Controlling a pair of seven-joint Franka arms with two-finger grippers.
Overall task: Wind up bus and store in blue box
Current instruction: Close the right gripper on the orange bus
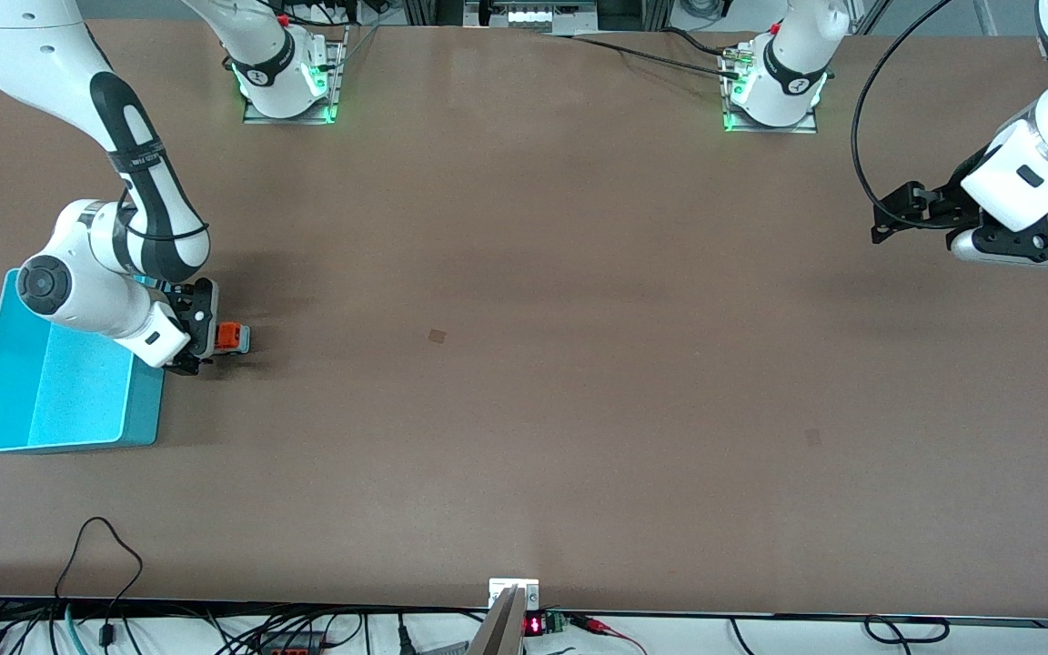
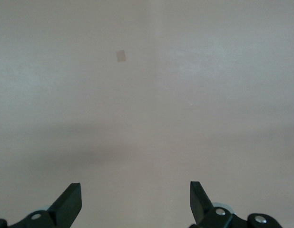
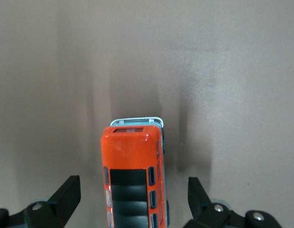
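Bus (image 1: 233, 337) sits on the table (image 1: 524, 382) at middle left of the front view, just beside the blue box (image 1: 60, 387), and the right gripper (image 1: 199, 338) is down over it, jaws spread wide with a finger on either side of the orange body and clear gaps to both. That straddle looks like a lineup for a pinch across the sides, the grip you'd want for dragging it to wind the spring. In the right wrist view the bus (image 3: 135, 175) runs lengthwise between the fingers, white-grey end pointing away. Nothing is held yet. Over at the upper right of the front view, the left gripper (image 1: 892, 218) waits above bare table, jaws open and empty, well apart from the action.
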